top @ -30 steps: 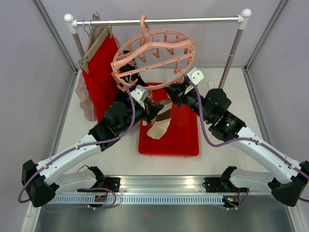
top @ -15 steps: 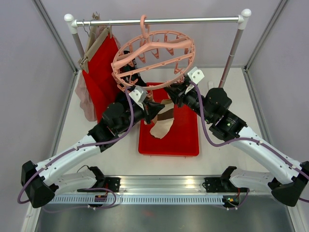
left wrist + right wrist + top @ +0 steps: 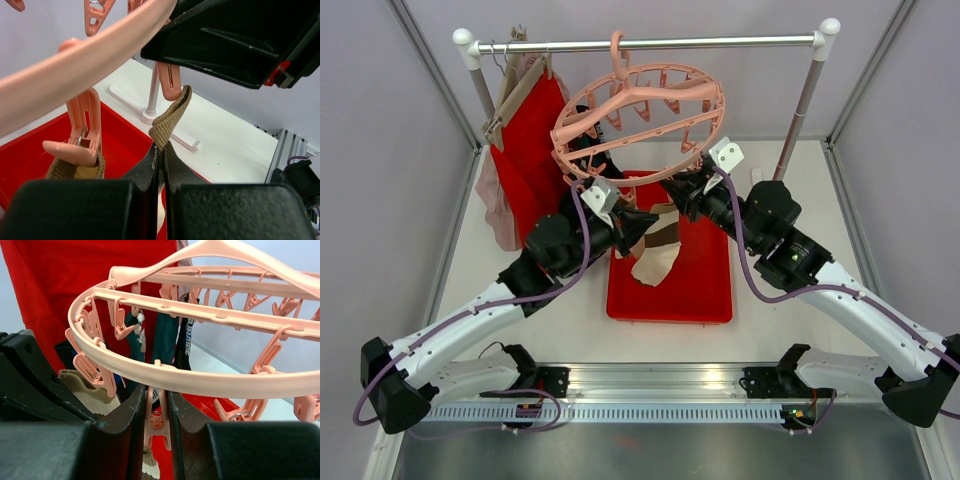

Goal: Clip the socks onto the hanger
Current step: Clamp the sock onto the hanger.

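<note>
The pale-pink ring hanger (image 3: 650,94) hangs by its hook from the rail. My left gripper (image 3: 642,222) is shut on the ribbed cuff of a beige sock (image 3: 172,117). It holds the cuff just under a clip peg (image 3: 170,82), and the sock's foot (image 3: 655,262) dangles over the red tray. My right gripper (image 3: 157,395) is shut on that peg (image 3: 156,422) below the ring (image 3: 200,382), its jaws squeezing the peg's sides. A teal sock (image 3: 165,340), a black sock (image 3: 186,347) and another beige sock (image 3: 85,390) hang clipped on the hanger.
A red tray (image 3: 700,290) lies on the table under both grippers. A red garment (image 3: 530,150) and a pink one (image 3: 495,200) hang on wooden hangers at the rail's left end. The rail's right upright (image 3: 800,110) stands behind my right arm.
My left arm has shifted slightly to the left with the beige sock in its grip. My right gripper has stayed on the peg.
</note>
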Controlling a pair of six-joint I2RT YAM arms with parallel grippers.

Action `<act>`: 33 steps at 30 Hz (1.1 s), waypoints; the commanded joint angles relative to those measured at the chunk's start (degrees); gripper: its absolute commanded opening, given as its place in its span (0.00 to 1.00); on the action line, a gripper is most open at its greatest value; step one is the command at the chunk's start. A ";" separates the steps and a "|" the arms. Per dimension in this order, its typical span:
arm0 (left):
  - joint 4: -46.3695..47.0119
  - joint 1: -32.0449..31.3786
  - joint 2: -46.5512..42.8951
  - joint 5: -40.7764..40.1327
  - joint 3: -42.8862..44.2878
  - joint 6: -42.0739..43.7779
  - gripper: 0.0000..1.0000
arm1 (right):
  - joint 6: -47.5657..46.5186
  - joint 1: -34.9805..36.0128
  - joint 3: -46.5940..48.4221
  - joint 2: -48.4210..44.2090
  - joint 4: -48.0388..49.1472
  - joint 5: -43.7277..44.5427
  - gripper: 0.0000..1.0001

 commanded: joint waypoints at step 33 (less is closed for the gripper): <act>3.68 -0.20 0.65 -1.30 0.63 1.39 0.02 | 0.37 0.30 3.16 -0.46 0.64 -2.64 0.00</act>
